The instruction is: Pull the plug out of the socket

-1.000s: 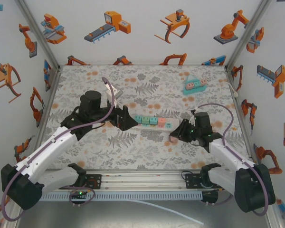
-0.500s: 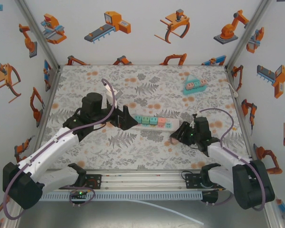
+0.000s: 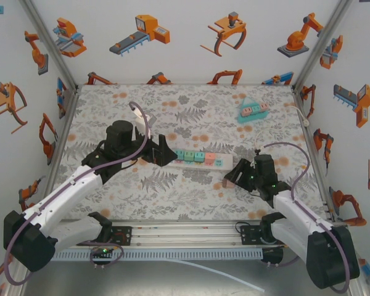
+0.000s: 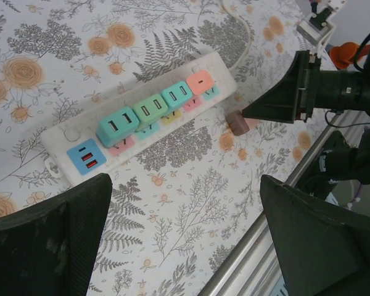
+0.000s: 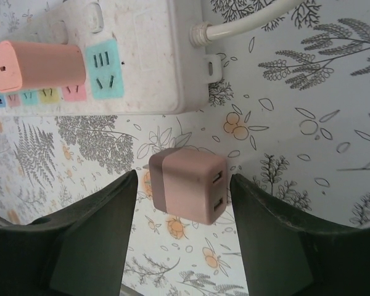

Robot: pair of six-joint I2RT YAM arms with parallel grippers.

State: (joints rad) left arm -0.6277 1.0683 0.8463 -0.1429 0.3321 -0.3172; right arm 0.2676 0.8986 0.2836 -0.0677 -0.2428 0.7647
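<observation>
Now, nearest first: my right claw (image 5: 184, 180) has just loosened. A second ago its jaws were shut on the dusty-pink plug (image 5: 188, 194) and carrying it off the strip; they now stand partly apart and hold nothing. The plug lies on its side on the flowered tablecloth (image 5: 308, 123), between my two fingers (image 5: 98, 234), with a gap of cloth on either side and its two slots facing the right finger. I read this as the release: plug out, set down, task as good as done, only the withdrawal left. Just beyond the plug sits the white power strip (image 5: 142, 55). The plug is near its cable end but clear of it. The teal socket face (image 5: 103, 68) beside the cable (image 5: 246, 18) stands empty, and a salmon adapter (image 5: 37, 66) remains plugged in next to it. Farther along, in the left wrist view, three more adapters sit in a row (image 4: 145, 111). Farthest off, my left claw (image 3: 162, 151) hangs wide and empty at the strip's other end, gripping nothing.
</observation>
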